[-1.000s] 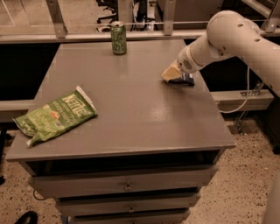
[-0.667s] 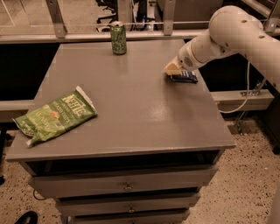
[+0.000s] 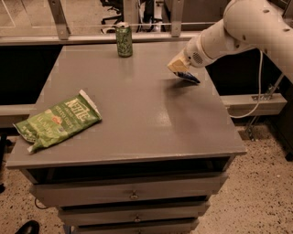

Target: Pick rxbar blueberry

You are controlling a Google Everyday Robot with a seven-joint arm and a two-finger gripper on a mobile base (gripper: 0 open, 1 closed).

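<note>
Rightward, hand gripping rxbar blueberry above table; Kettle bag left.

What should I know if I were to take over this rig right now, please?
Gripper: over the table's far right edge, shut on the rxbar blueberry.
Bar: tilted, hanging from the gripper, apparently just off the table.
Done: the grasp.
Left: lift the bar well clear.
Chip bag lies front left and the green can stands at the far edge, both well away from the arm.

Probably an office or lab: drawer cabinet, rolling chairs behind, gripper over cabinet's far side.
</note>
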